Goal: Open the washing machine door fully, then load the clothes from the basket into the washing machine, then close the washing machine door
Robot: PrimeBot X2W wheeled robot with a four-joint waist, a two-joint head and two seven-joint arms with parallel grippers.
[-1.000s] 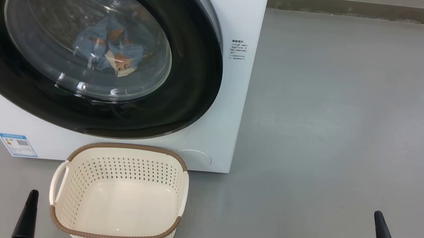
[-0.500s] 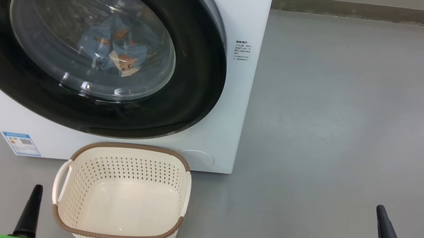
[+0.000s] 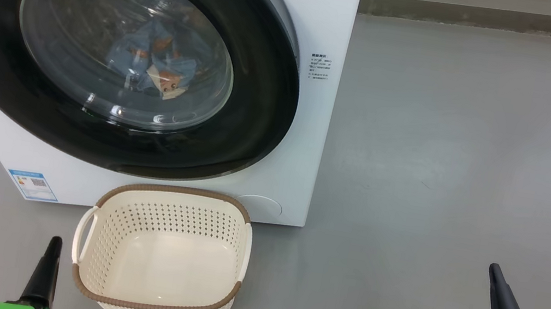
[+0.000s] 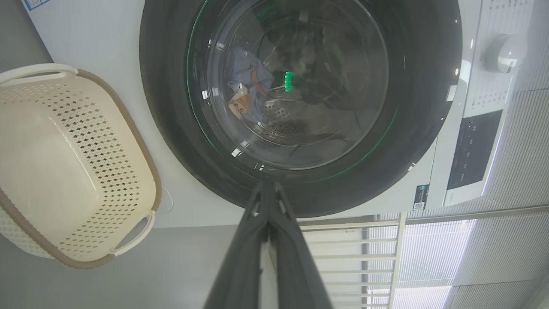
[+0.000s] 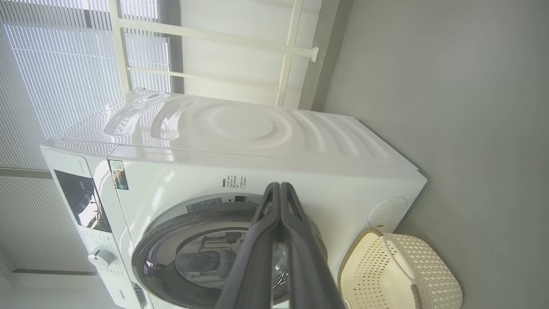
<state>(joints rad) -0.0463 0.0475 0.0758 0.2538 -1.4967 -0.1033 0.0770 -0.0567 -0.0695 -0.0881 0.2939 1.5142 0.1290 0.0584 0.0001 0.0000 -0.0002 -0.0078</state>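
We're seeing the washing machine door (image 3: 71, 45) sitting flush w/ the front of the washing machine (image 3: 324, 18); whether the latch is caught, we can't tell. The clothes (image 3: 157, 61) are lying inside the drum, showing through the glass a bit right of ctr. The basket (image 3: 175, 191) is standing on the floor (image 3: 448, 148) just in front of the machine, under the door's lower right, w/ nothing in it. So we're judging the job approx. done, w/ at most a check press on the door to come.

The left gripper (image 3: 52, 252) is hanging at the head view's bottom left, just beside the basket's left handle, fingers pressed together & carrying nothing. The right gripper (image 3: 499, 295) is hanging at the bottom right over bare floor, well apart from basket & machine, fingers likewise pressed together & carrying nothing.

What such a press is turning on: the door is lying ahead of & above the left fingers. In the left wrist view the fingertips (image 4: 259, 206) are pointing at the door's black ring near its edge, w/ a gap between. The right arm is looking at the machine from off to the side. So we're rating the left arm as nearer & better lined up. The door, being round, is offering no long axis, i.e. only a push square into the front is mattering.
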